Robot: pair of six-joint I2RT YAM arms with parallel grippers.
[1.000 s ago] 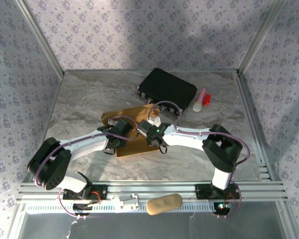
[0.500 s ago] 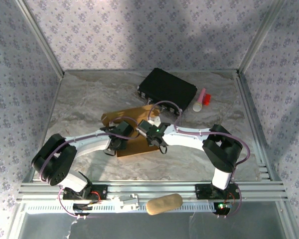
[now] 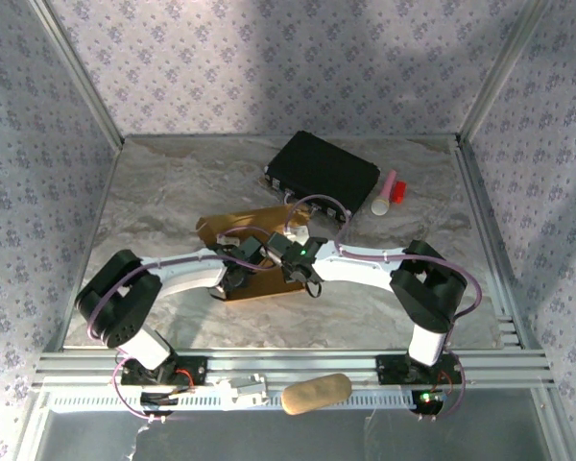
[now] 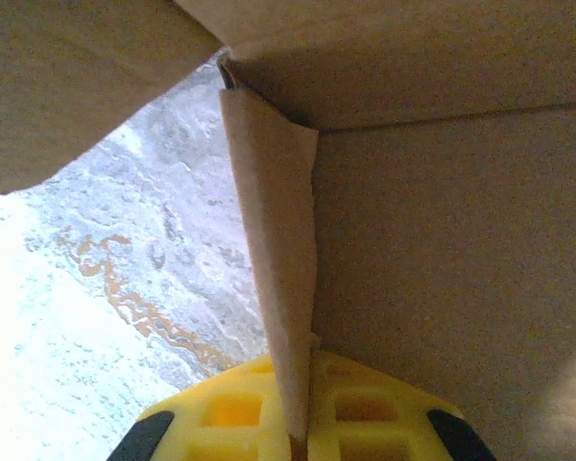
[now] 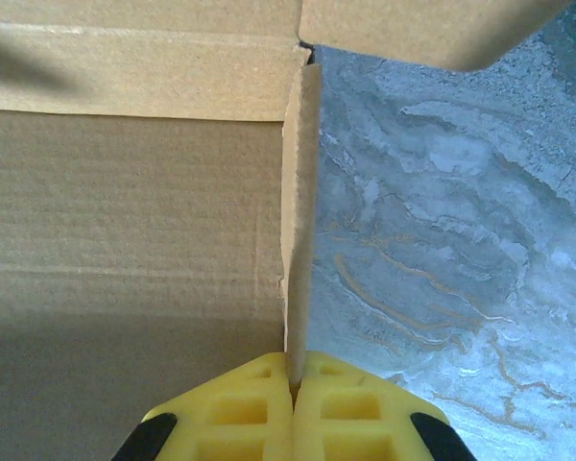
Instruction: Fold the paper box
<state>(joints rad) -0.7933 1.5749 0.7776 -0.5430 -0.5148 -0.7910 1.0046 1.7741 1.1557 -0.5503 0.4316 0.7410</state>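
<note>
The paper box, tan cardboard partly folded, lies mid-table with both wrists over it. My left gripper is at its left side and my right gripper at its right. In the left wrist view the yellow fingers are shut on a thin upright flap, with a box panel to the right. In the right wrist view the gripper is shut on another upright flap, with the box floor to its left.
A black case lies behind the box. A pink and white object sits to the case's right. A tan oblong object rests on the front rail. Marble tabletop lies bare at the left; patterned walls enclose three sides.
My left gripper has closed on the box flap, and the left arm's elbow has swung right and forward. The right arm and its grip have stayed still.
</note>
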